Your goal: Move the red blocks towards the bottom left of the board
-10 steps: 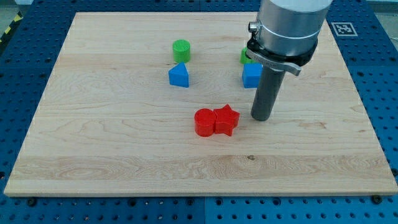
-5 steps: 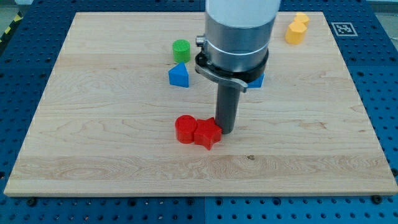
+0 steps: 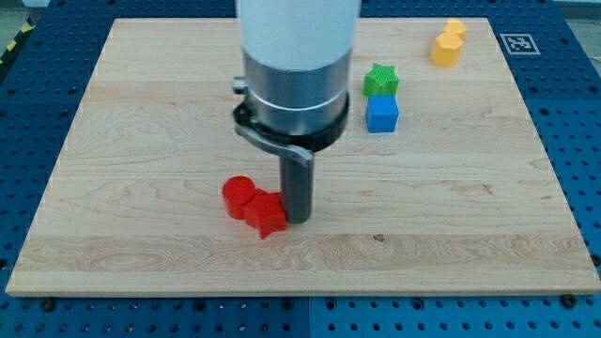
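Observation:
A red cylinder [image 3: 238, 196] and a red star block [image 3: 266, 214] lie touching each other at the view's lower middle-left of the wooden board [image 3: 122, 141]. My tip [image 3: 298, 218] stands right against the star block's right side. The cylinder sits up and to the left of the star.
A green star block [image 3: 380, 80] and a blue cube [image 3: 381, 114] sit at the view's upper right. Two yellow blocks [image 3: 448, 43] lie near the top right corner. The arm's body hides the board's upper middle, so any blocks there cannot be seen.
My tip has moved left and down across the board, pushing the two red blocks left and down with it. The arm now covers the green cylinder and blue block seen earlier.

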Tool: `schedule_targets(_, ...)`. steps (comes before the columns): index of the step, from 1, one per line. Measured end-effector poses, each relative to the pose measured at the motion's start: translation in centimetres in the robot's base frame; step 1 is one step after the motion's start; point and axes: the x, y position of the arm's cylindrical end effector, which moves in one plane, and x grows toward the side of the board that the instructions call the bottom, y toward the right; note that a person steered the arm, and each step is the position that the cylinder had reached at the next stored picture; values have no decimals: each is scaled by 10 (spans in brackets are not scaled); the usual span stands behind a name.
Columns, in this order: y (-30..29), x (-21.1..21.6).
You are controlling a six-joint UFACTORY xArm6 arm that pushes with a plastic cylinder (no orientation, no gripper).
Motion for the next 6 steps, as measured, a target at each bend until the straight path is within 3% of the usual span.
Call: schedule_targets(6, -163, 25)
